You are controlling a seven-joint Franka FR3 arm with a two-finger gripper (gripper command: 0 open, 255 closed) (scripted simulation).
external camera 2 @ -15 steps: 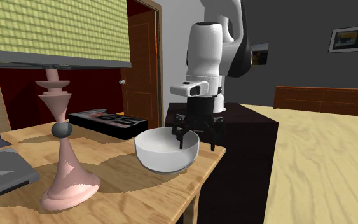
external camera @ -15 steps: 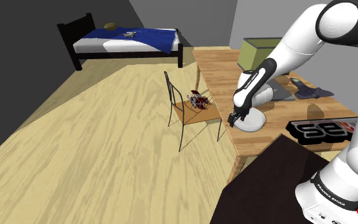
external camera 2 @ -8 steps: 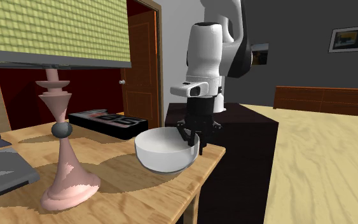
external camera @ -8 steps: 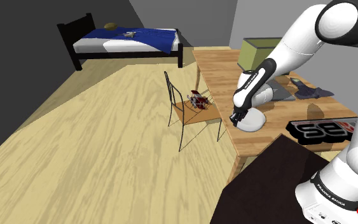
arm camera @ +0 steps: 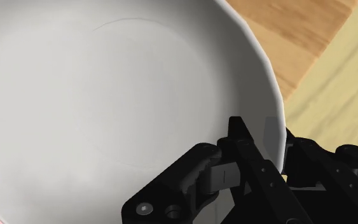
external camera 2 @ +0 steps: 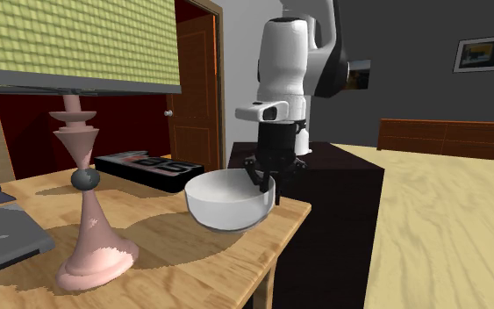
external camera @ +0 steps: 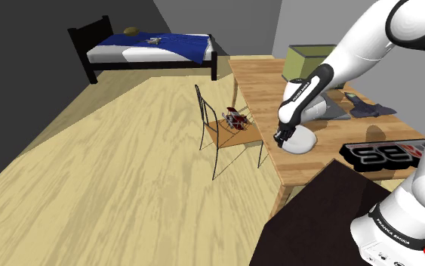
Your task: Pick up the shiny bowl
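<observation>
- Where the pale wooden floor (external camera: 112, 174) spreads across the room, a bed (external camera: 150, 47) with a dark frame and a blue cover stands against the far wall at the shoulder view's upper left.
- A long wooden table (external camera: 260, 83) runs along the shoulder view's right, one end near the robot's dark stand (external camera: 316, 219).
- The white Franka arm (external camera: 354, 53) arches from the stand over that near end of the table.
- A wire-backed chair (external camera: 218, 132) with a wooden seat stands just beside the table's long edge, on the floor side.
- A table lamp (external camera 2: 87, 219) with a pink turned base and a yellow-green shade stands on the table, well apart from the bowl, in the second exterior view's left foreground.
- A flat black box (external camera 2: 148, 167) with large lettering lies on the table to one side of the bowl, at the end near the stand.
- The white glossy bowl (external camera 2: 223, 204) sits upright at the table's corner nearest the stand. Its base may rest on the wood or hang just above it, and I cannot tell which.
- The black gripper (external camera 2: 267, 180) points down at the bowl's rim on the floor side. In the wrist view its jaws are clamped on the wall of the bowl (arm camera: 107, 95), one finger inside and one outside.
- A small red object (external camera: 236, 118), too small to name, lies on the chair seat.
</observation>
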